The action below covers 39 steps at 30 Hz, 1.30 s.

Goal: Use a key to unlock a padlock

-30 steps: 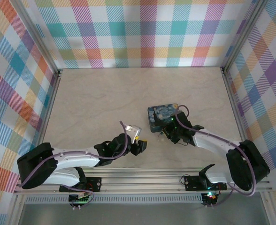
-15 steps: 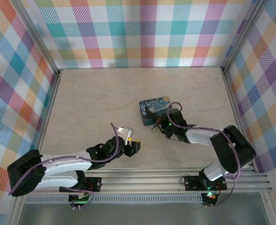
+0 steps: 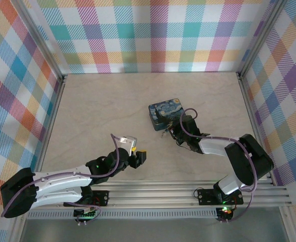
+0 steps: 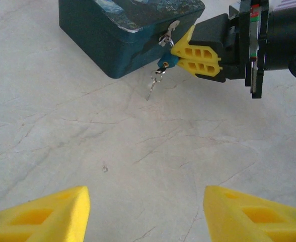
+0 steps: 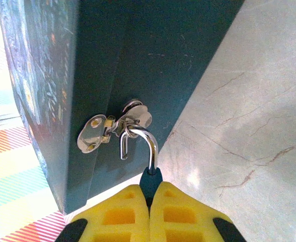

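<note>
Padlock point(image 4: 164, 62) hangs at the front wall of the tin point(image 3: 163, 114), its shackle point(image 5: 147, 141) hooked through the tin's little hasp point(image 5: 98, 130), near the middle of the table point(image 4: 113, 146). Its small blue body is pinched in my right gripper point(image 4: 184, 56), whose yellow fingers are pressed together with nothing but that body between them. From the right wrist view the shackle's short leg ends in the air, clear of the body, so I judge the padlock is already sprung and only needs unhooking. A thin silvery piece point(image 4: 152, 86) dangles under the body. I take it for the key, though it is too small to be sure.

I'd expect the padlock to be light, hard and rather slick. It is rigid metal with nothing to crush, but it is so small that it could twist or pop out of the pads. The body's flat sides are the place to hold it, as now, since the round, polished shackle would slide.

The tin, I reckon, is light enough to drag along when I pull, so it may need steadying. Its lid is down, and I cannot see what it holds.

My left gripper point(image 3: 136, 155) hovers over bare table, well apart from the tin, its fingers point(image 4: 52, 212) spread wide and holding nothing.
</note>
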Motion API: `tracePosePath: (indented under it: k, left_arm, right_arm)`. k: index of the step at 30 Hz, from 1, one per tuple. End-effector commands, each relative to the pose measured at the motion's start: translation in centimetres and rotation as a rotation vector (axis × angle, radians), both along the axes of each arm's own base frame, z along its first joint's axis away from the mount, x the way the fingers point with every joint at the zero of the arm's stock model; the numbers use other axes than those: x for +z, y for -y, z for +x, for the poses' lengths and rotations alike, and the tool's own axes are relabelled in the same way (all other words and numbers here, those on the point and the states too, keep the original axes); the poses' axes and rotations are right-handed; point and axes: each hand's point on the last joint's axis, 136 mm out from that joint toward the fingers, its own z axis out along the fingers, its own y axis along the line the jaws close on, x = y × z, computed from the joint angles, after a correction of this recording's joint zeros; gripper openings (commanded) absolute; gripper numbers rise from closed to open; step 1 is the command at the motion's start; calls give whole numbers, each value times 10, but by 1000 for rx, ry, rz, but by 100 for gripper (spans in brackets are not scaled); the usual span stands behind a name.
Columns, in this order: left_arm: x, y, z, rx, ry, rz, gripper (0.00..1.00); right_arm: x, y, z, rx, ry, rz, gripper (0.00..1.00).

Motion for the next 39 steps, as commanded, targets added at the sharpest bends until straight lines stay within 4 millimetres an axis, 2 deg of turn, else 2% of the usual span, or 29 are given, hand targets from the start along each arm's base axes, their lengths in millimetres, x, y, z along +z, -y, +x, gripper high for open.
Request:
tracePosePath:
  k: [1,4,7,11,15,20,23,25,31,35,39]
  left_arm:
    - [-5,-10,3,37,-1,15,61]
    - [-5,-10,2,35,-4,15,61]
    - [-6,-11,2,34,-6,19,61]
    - [-7,-13,1,36,-9,18,61]
    - [-7,-14,0,38,-7,18,62]
    - [-6,-14,1,43,-3,20,62]
    - [-5,-15,1,42,-3,23,62]
    - [-5,-15,2,45,0,25,62]
    - [1,-17,2,46,13,28,63]
    - [6,-25,4,73,18,74,65]
    - [17,-42,7,122,29,123,69]
  right_arm:
    - [3,1,4,-30,-7,23,0]
    - [-13,2,-1,-40,-21,55,0]
    - [-18,2,-3,-42,-3,76,0]
    - [-8,3,3,-58,51,102,0]
    - [12,7,11,-90,106,105,0]
    - [27,18,14,-147,101,79,0]
    - [19,31,-1,-175,-53,-12,0]
    - [20,34,-4,-161,-69,-51,0]
    - [-3,38,-17,-207,-132,10,0]
    - [2,38,-23,-151,-134,-36,0]
    - [8,48,-36,-131,-139,-84,0]
